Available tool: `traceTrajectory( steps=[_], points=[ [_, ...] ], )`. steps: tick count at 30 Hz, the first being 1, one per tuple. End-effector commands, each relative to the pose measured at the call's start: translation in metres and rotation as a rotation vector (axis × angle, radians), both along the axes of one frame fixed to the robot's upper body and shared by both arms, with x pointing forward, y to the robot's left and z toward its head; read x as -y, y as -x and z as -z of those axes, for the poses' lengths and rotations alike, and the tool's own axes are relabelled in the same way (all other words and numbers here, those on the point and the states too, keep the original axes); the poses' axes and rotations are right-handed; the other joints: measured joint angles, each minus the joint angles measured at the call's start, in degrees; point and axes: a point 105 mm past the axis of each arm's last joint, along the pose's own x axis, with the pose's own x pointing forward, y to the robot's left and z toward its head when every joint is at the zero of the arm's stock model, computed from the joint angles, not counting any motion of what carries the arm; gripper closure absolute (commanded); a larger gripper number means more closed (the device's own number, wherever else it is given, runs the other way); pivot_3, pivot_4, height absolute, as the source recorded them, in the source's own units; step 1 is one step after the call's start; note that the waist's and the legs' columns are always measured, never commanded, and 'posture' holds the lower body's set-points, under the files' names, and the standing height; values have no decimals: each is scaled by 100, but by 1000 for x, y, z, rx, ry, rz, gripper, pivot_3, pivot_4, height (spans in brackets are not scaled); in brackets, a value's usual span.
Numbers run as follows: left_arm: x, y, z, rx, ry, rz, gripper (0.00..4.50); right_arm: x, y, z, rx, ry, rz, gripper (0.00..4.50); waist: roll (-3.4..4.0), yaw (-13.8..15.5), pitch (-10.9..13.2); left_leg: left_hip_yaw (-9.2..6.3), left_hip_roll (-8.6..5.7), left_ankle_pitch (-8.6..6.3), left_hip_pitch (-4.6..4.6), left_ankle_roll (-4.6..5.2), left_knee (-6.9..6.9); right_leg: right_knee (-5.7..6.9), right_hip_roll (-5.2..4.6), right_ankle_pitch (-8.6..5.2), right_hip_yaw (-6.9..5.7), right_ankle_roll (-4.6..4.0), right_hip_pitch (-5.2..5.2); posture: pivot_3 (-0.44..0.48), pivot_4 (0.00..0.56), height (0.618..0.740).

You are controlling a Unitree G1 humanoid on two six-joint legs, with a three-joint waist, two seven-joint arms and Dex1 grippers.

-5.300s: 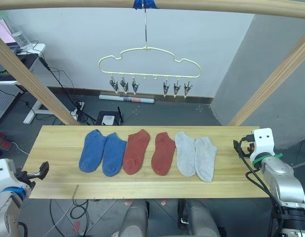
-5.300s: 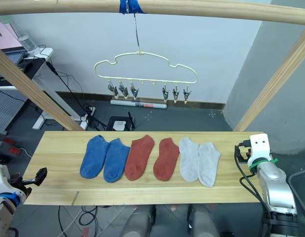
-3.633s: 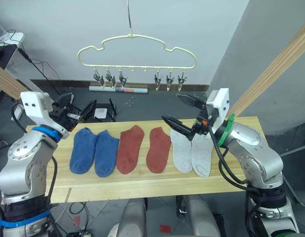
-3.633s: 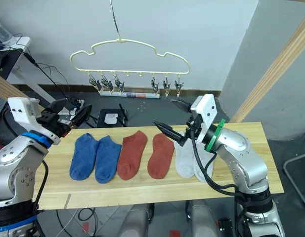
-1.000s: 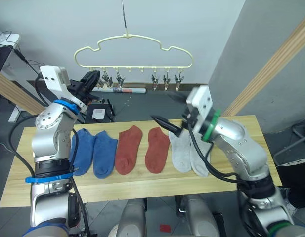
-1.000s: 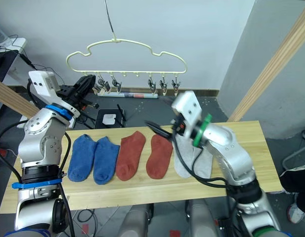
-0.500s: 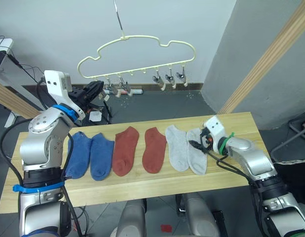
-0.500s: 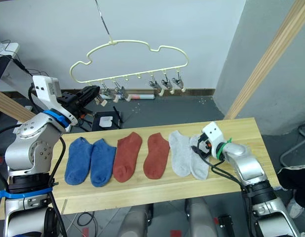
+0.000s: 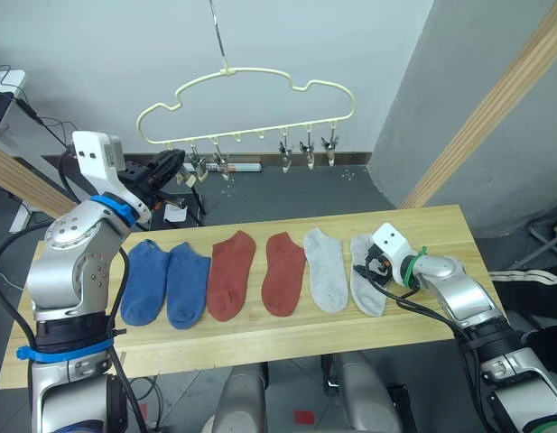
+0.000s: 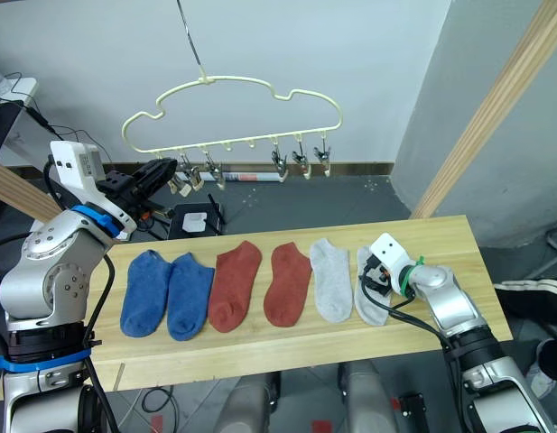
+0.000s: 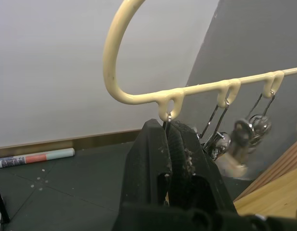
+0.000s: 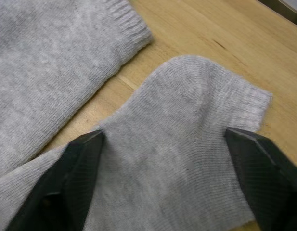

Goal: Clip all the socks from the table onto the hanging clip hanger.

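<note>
Six socks lie in a row on the table [image 9: 440, 227]: two blue [image 9: 165, 283], two rust-red [image 9: 256, 273], two light grey [image 9: 326, 280]. My right gripper [image 12: 163, 137] is down on the rightmost grey sock [image 9: 366, 290], open, with one finger on each side of its cuff end. The pale-yellow clip hanger [image 9: 226, 69] hangs above the far edge, its row of metal clips below it. My left gripper [image 9: 174, 163] is raised to the hanger's left end. It is shut on the leftmost clip [image 11: 168, 121], whose wire runs down between the fingers.
Slanted wooden beams rise at the left [image 9: 16, 176] and at the right [image 9: 481, 117] of the table. A person's leg [image 10: 531, 298] stands just past the table's right end. Cables and boxes lie on the floor behind the table.
The hanger has gone from nearly level to a tilt, its left end lower. My right gripper's fingers have come closer together over the rightmost grey sock, which now lies a little apart from its neighbour.
</note>
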Motion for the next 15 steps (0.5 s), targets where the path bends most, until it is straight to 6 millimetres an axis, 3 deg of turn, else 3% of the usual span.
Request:
traceTrajectory(
  steps=[1,6,8,10,15],
  points=[
    [-7,4,-7,21,-1,-24,4500,6,6,9,-12,38,-18,2020,0,1,0,0,0,0,0,0,0,0,0,0,0,0,0,47,353,740],
    [-6,4,-2,-35,37,-8,4500,4,8,3,50,69,-79,3780,0,2,0,1,0,0,0,0,0,1,0,0,1,1,0,53,355,740],
    [-3,5,3,-124,132,26,4500,-3,8,-14,137,71,-133,4479,0,0,0,2,0,0,0,0,0,2,0,1,2,1,0,58,355,740],
    [1,10,13,-291,284,109,4500,-30,15,-53,241,-10,-235,4479,-1,-18,4,2,1,0,1,0,0,2,1,1,3,1,-1,59,357,740],
    [3,21,12,-468,465,216,4500,-81,45,-97,323,-101,-427,4479,-5,-53,6,0,12,0,6,0,-1,11,13,0,4,2,-3,59,357,740]
  ],
)
